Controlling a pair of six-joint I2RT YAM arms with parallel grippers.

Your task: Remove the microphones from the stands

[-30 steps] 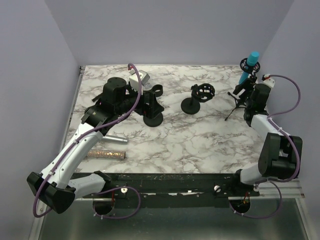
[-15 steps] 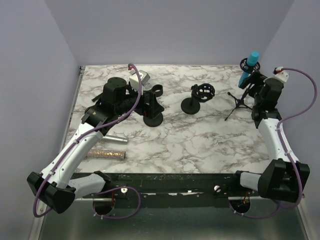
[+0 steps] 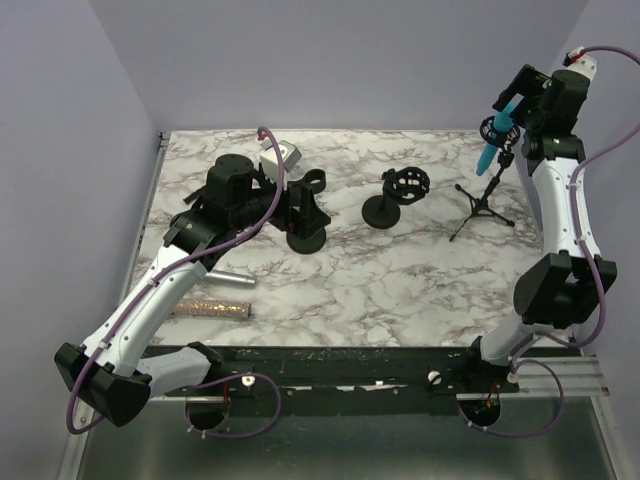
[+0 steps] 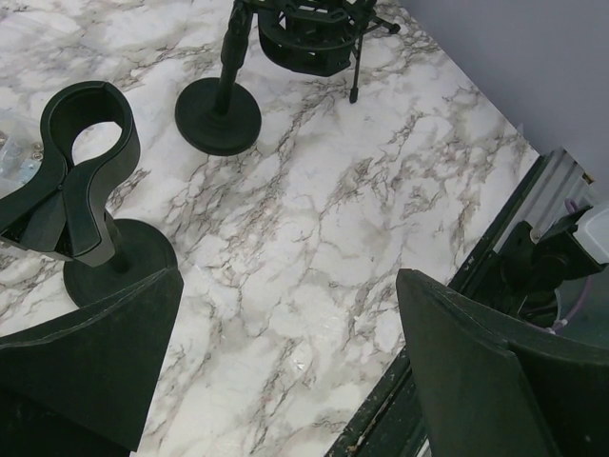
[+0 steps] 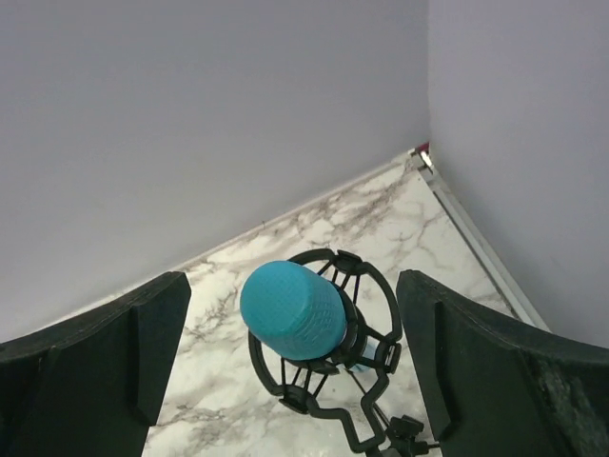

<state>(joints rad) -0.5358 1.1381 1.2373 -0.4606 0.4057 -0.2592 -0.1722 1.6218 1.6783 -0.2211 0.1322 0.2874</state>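
Note:
A blue microphone (image 3: pixel 487 158) sits tilted in a black shock-mount ring (image 3: pixel 497 128) on a tripod stand (image 3: pixel 480 208) at the table's far right. My right gripper (image 3: pixel 512 97) hangs just above its head, open. In the right wrist view the microphone's blue head (image 5: pixel 292 309) lies between and beyond the spread fingers (image 5: pixel 105 352), untouched, with the ring (image 5: pixel 381 328) around it. My left gripper (image 3: pixel 305 195) is open over the table's left middle, beside an empty black clip stand (image 4: pixel 81 176); nothing is between its fingers (image 4: pixel 476 371).
A second round-based stand with an empty shock mount (image 3: pixel 400 190) stands mid-table, also visible as the stand's base (image 4: pixel 217 114). A silver microphone (image 3: pixel 228 278) and a glittery gold one (image 3: pixel 212 308) lie at the near left. Purple walls close in behind and to the right.
My right arm has swung up from beside the tripod to above the microphone's head, and its jaws have spread wider. The left arm has stayed put; its jaws opened a little.

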